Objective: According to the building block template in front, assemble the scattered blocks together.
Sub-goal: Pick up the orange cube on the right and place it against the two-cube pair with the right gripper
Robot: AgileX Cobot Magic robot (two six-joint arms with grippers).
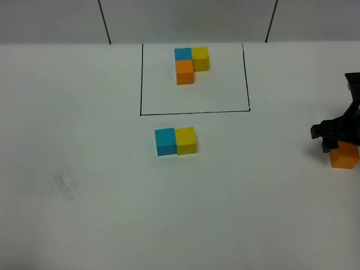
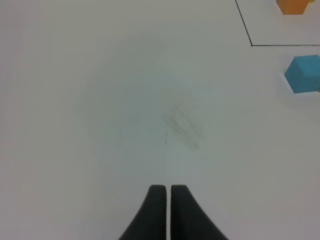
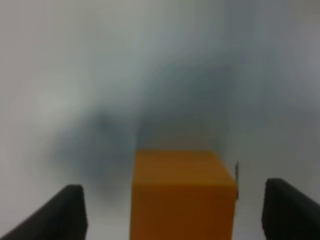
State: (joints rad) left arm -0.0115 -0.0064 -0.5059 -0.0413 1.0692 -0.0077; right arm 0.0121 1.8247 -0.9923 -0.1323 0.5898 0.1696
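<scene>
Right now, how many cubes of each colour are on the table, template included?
Blue: 2, template blue cube and loose blue cube
Yellow: 2, template yellow cube and loose yellow cube
Orange: 2, template orange cube and loose orange cube
Total: 6

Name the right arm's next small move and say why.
Probably shut the right gripper on the orange cube. Its jaws stand open on either side of it, and the cube lies far from the joined sky-blue cube and yellow cube, which need it to match the template.
</scene>
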